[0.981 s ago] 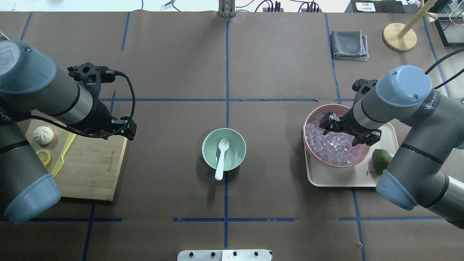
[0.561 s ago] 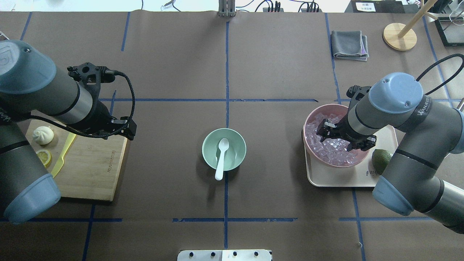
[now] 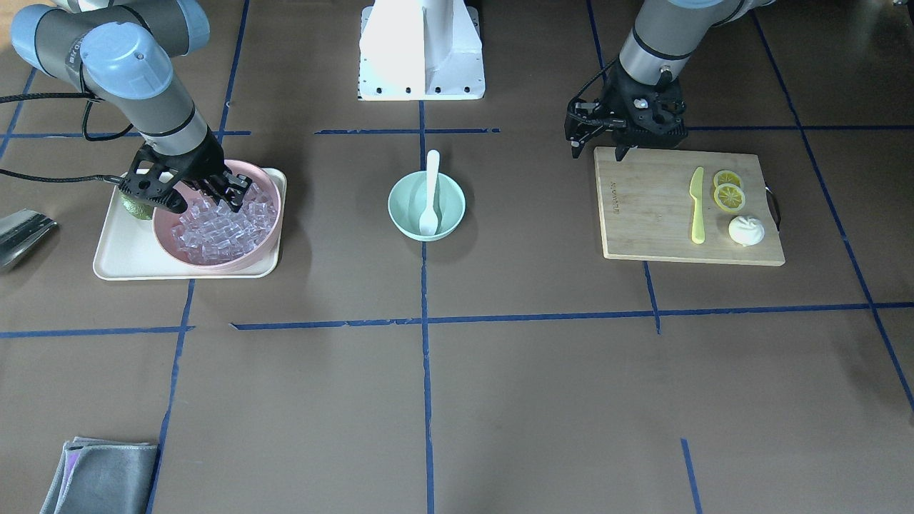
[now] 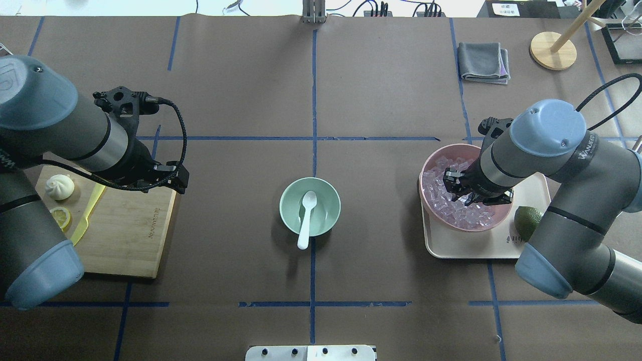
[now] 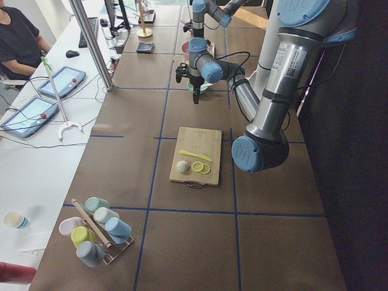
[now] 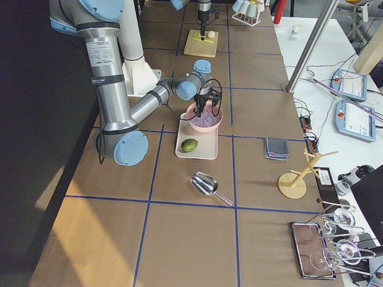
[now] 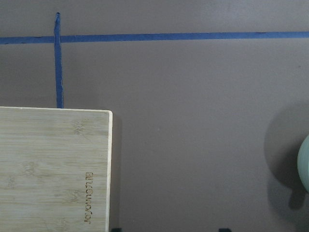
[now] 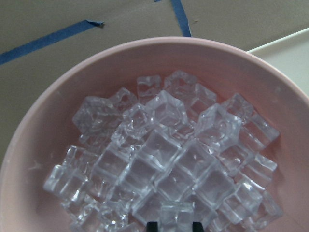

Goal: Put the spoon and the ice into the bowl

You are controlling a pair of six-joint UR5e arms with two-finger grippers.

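Note:
The white spoon (image 4: pixel 306 215) lies in the mint-green bowl (image 4: pixel 286 200) at the table's centre, scoop down and handle over the near rim; both show in the front view, spoon (image 3: pixel 431 189) and bowl (image 3: pixel 400 207). The ice (image 4: pixel 436 193) fills the pink bowl (image 4: pixel 426 168) on the right. My right gripper (image 4: pixel 474 193) is down in the ice; in the right wrist view its fingertips (image 8: pixel 152 225) stand close on either side of one cube (image 8: pixel 176 215). My left gripper (image 4: pixel 170 180) hangs open and empty over the cutting board's corner (image 7: pixel 104 116).
The pink bowl sits on a cream tray (image 4: pixel 466 245) with an avocado (image 4: pixel 527 220). The cutting board (image 4: pixel 125 235) at left holds a yellow-green knife (image 4: pixel 88 213), a white bun (image 4: pixel 59 186) and two lemon slices (image 4: pixel 60 216). A grey cloth (image 4: pixel 484 61) and a wooden stand (image 4: pixel 552 50) lie at the far right.
My right gripper moved toward the bowl's middle, sank into the ice, and its fingers drew closer together. The left arm, spoon and green bowl have not moved.

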